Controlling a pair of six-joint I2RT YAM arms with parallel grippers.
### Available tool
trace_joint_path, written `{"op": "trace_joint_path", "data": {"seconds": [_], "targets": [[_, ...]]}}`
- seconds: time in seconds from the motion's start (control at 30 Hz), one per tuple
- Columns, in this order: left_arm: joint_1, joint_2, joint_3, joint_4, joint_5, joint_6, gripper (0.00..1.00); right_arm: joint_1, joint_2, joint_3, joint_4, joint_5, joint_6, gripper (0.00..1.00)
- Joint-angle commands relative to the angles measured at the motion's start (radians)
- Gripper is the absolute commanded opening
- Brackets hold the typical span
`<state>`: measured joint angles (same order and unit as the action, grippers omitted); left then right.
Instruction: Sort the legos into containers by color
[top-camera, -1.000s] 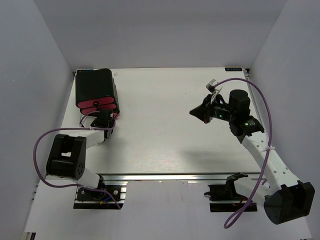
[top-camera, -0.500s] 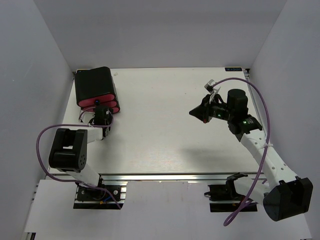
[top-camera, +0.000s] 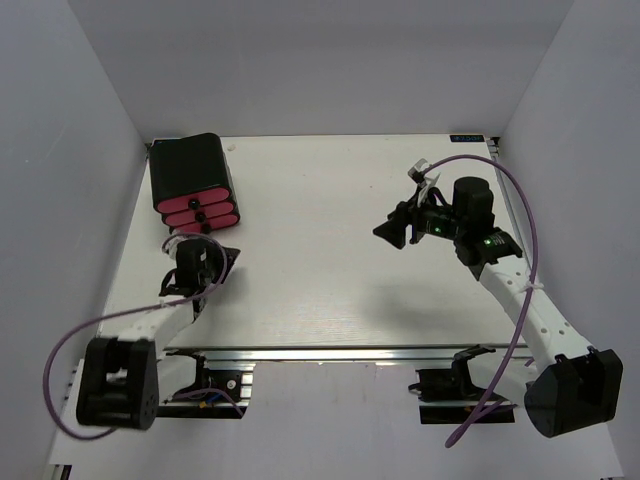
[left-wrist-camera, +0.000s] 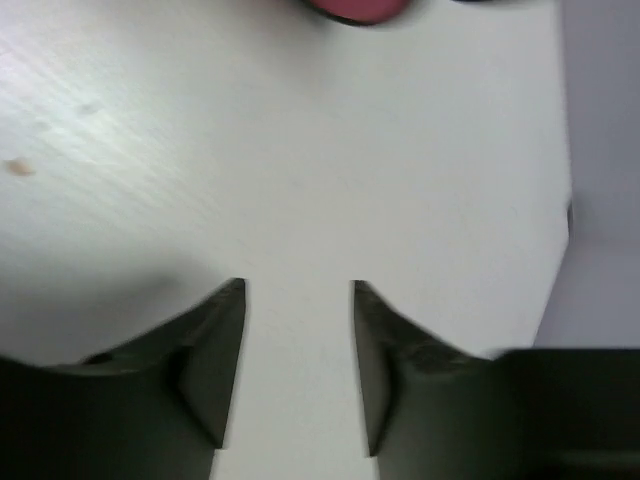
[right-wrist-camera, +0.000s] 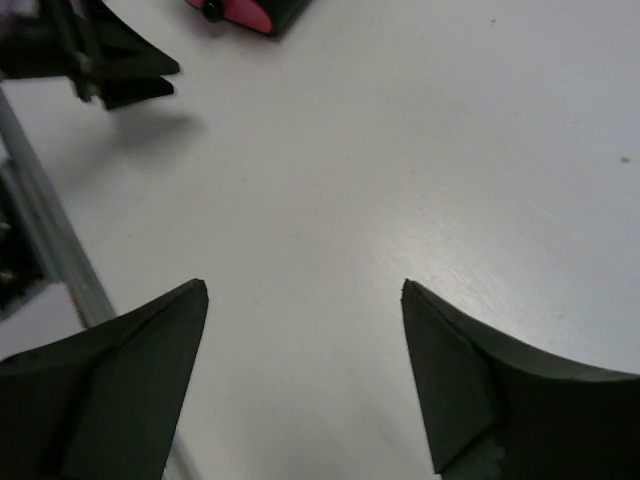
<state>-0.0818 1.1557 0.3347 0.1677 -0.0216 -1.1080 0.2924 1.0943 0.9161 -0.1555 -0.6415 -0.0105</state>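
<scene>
From above, the containers (top-camera: 190, 180) are sitting in the upper left of the frame, at the far left corner of the desk (top-camera: 320, 290), with the three pink fronts and their black knobs facing the near edge. The left claw (top-camera: 225, 256) is hanging just below them in the picture, near but apart from the lowest front, with its arm reaching up from the lower left. The right claw (top-camera: 388, 228) is hovering over the right half of the desk, well apart from the containers, pointing leftward, with a purple cable looping behind its arm. In the left wrist view, the left claw (left-wrist-camera: 299, 290) is showing two dark fingers (left-wrist-camera: 215, 360) parted by a moderate gap with only bare desk (left-wrist-camera: 300, 150) between them, gripping nothing. A blurred pink edge of the containers (left-wrist-camera: 355, 10) is peeking in at the top centre. In the right wrist view, the right claw (right-wrist-camera: 302, 290) is standing wide, its fingers (right-wrist-camera: 120, 380) far apart and empty over the pale desk (right-wrist-camera: 400, 130). A corner of the containers (right-wrist-camera: 245, 12) is showing at the top left, and the left claw (right-wrist-camera: 115, 75) is hanging beside it over its own shadow.
</scene>
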Motion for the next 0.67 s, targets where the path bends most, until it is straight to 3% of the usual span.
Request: {"op": "trace_joint_path", "data": {"seconds": [0.0, 0.07, 0.13, 0.17, 0.2, 0.3, 0.4, 0.5, 0.63], "targets": [[-0.004, -0.195, 0.024, -0.048, 0.23, 0.312, 0.6, -0.015, 0.019, -0.006, 0.016, 0.046, -0.04, 0.89], [-0.004, -0.296, 0.081, -0.111, 0.36, 0.419, 0.8, -0.025, 0.027, 0.003, 0.014, 0.081, -0.029, 0.89], [-0.015, -0.342, 0.153, -0.16, 0.408, 0.499, 0.85, -0.045, 0.024, 0.003, 0.034, 0.142, 0.03, 0.89], [-0.015, -0.378, 0.167, -0.139, 0.495, 0.51, 0.95, -0.048, 0.022, 0.001, 0.04, 0.167, 0.047, 0.89], [-0.015, -0.392, 0.191, -0.148, 0.509, 0.533, 0.98, -0.061, 0.018, 0.003, 0.05, 0.19, 0.096, 0.89], [-0.015, -0.406, 0.28, -0.152, 0.578, 0.646, 0.98, -0.085, 0.003, 0.01, 0.05, 0.27, 0.129, 0.89], [-0.015, -0.395, 0.349, -0.258, 0.601, 0.798, 0.98, -0.107, -0.027, -0.009, 0.054, 0.316, 0.135, 0.89], [-0.015, -0.402, 0.325, -0.269, 0.607, 0.884, 0.98, -0.125, -0.062, -0.066, 0.077, 0.298, 0.083, 0.89], [-0.015, -0.478, 0.227, -0.18, 0.63, 0.876, 0.98, -0.168, -0.089, -0.125, 0.143, 0.259, 0.047, 0.89]]}}
